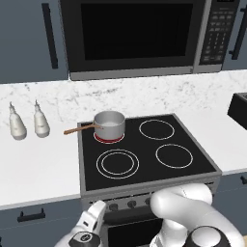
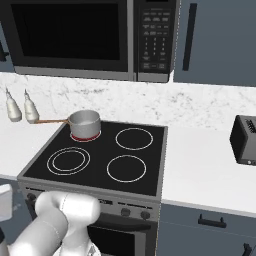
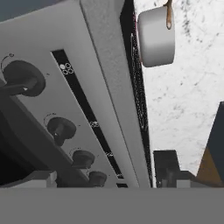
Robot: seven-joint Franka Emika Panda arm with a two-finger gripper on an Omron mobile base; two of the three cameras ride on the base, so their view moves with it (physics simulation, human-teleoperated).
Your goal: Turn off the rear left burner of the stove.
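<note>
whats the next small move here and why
Probably ease the gripper forward onto a knob on the stove front panel: the rear left burner glows red under the saucepan, and the knobs sit just ahead of the fingertips, none grasped. Which knob controls it isn't clear.

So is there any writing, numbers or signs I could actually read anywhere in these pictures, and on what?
No text is readable.
Microwave keypad: rows of pale button marks, too small and blurred to read.
Stove front panel: a small sign of dots on the dark strip, with fainter marks further along; no words can be made out.
Toaster, saucepan, two bottles: no labels visible.
</note>
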